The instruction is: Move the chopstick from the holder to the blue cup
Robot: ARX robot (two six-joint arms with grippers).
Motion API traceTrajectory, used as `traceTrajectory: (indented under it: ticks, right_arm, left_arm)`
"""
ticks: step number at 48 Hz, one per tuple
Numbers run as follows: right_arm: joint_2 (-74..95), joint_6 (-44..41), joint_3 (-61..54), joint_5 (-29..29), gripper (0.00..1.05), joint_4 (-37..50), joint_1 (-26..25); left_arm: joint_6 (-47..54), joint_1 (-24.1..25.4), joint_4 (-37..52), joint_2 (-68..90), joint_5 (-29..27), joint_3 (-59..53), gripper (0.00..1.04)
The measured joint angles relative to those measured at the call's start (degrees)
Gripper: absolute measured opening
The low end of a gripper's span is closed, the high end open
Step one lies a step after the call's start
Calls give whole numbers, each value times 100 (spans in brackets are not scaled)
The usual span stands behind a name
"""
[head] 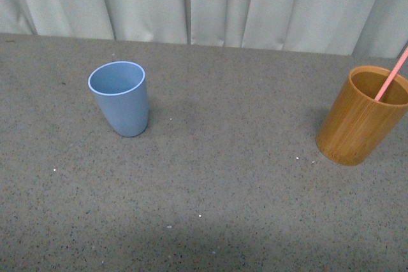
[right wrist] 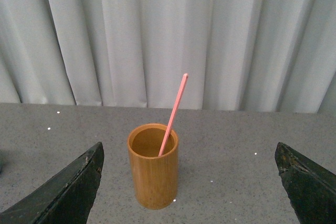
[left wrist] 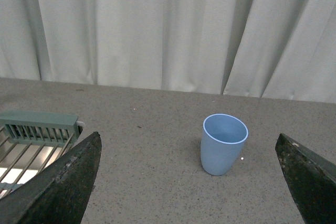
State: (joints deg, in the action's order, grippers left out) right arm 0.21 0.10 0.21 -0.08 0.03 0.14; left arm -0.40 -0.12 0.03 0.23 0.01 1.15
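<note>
Done: nothing; chopstick (right wrist: 173, 114) sits in holder (right wrist: 153, 182).
Your job: all of it, over to blue cup (head: 121, 106).
Left gripper (left wrist: 188, 136), right gripper (right wrist: 188, 145): spread wide, empty.

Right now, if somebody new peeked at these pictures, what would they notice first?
Probably the pink-red chopstick, leaning out of the orange-brown wooden holder on the right side of the grey table in the front view. Next comes the blue cup, standing upright and empty on the left, well apart from the holder.
</note>
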Motion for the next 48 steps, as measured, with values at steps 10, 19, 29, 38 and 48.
traceTrajectory:
  ticks: [10, 19, 29, 38, 48]
  right_arm:
    - [2, 0, 0, 0, 95, 0, 0]
    - [0, 0, 0, 0, 95, 0, 0]
    - [0, 0, 0, 2, 95, 0, 0]
    - [0, 0, 0, 2, 95, 0, 0]
    - [0, 0, 0, 0, 95, 0, 0]
  left_arm:
    - [0, 0, 0, 0, 0, 0, 98]
    - [0, 0, 0, 0, 0, 0, 98]
    - [0, 0, 0, 0, 0, 0, 98]
    - [0, 0, 0, 0, 0, 0, 98]
    - [0, 0, 0, 0, 0, 0, 98]
